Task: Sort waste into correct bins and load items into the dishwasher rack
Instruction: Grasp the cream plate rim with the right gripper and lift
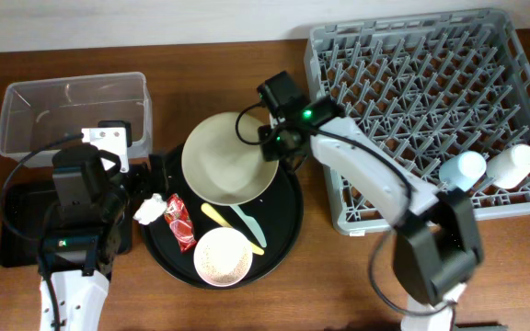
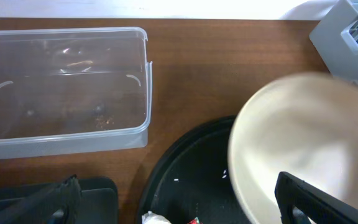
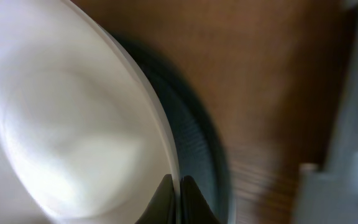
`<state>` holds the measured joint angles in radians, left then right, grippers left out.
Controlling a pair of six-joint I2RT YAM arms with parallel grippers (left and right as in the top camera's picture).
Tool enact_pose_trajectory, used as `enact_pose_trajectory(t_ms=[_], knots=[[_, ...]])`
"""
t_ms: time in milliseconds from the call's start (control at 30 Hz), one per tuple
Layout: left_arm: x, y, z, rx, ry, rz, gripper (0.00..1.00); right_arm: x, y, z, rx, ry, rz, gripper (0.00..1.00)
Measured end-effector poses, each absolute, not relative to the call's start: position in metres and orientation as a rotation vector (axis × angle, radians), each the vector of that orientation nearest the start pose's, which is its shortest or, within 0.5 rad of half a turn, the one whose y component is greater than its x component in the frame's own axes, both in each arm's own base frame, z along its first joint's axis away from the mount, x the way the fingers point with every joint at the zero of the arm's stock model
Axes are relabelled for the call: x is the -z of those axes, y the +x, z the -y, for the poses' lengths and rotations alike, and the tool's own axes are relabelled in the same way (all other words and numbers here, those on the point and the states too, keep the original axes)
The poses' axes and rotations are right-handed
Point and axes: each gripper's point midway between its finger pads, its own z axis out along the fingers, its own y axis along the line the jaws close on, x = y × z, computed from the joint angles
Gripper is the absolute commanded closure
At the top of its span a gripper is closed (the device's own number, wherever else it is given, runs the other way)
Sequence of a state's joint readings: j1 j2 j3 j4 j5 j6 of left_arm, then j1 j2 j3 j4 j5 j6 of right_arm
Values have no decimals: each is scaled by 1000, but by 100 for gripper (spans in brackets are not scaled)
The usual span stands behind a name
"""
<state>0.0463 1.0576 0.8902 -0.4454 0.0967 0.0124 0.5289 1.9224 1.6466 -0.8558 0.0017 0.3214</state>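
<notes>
Plate (image 1: 224, 158) first: the large cream round plate is held over the far part of the round black tray (image 1: 283, 216) in the middle of the tabletop (image 1: 247, 51), and the right hand (image 1: 270, 138) is clamped onto its right rim. The right wrist view shows it close up, the two dark fingertips (image 3: 166, 196) pinched together on the thin edge, with the tray's dark rim showing just beyond. Both wrist views blur the plate, which is lifted clear of the tray. On the tray's near part sits the pinkish-white bowl (image 1: 222, 256), and between bowl and plate lie the yellow utensil (image 1: 231, 228) and the mint-green utensil (image 1: 247, 223), crossing near their ends. The red wrapper (image 1: 179, 222) lies at the tray's left side, with the crumpled white tissue (image 1: 150, 210) just beside it at the rim. Over to the left, the left hand (image 1: 109, 147) hangs with its jaws spread wide and nothing between them, between the clear tub (image 1: 74, 112) at the far left of the tabletop and the shallow black tray (image 1: 21, 230) toward the near left edge. At the far right corner stands the grey dishwasher rack (image 1: 412, 101), and along its near right side rest the light blue cup (image 1: 463, 170) and the white cup (image 1: 513, 165), side by side.
</notes>
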Motion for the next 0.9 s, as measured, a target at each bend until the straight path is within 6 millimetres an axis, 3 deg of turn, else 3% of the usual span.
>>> enact_pose_trajectory(t_ms=[100, 167, 267, 333, 467, 600, 667, 767, 900], knots=[[-221, 343, 1, 72, 17, -2181, 1, -174, 407, -215, -132, -303, -2597, 96], [-221, 343, 1, 72, 17, -2181, 1, -205, 409, -188, 28, -276, -2507, 96], [-221, 343, 1, 72, 17, -2181, 1, -248, 416, -137, 311, -164, -2364, 96], [-221, 343, 1, 72, 18, -2181, 1, -275, 425, -89, 550, -69, -2259, 96], [-221, 343, 1, 72, 18, -2181, 1, -302, 437, 1, 921, 48, -2161, 96], [-221, 343, 1, 72, 18, -2182, 1, -328, 446, 80, 1179, 149, -2081, 96], [-221, 343, 1, 72, 17, -2181, 1, -350, 450, 115, 1261, 233, -1994, 96], [-221, 343, 1, 72, 17, -2181, 1, -384, 450, 153, 1328, 334, -1870, 96], [-221, 343, 1, 72, 17, -2180, 1, -395, 447, 177, 1444, 306, -1861, 96]])
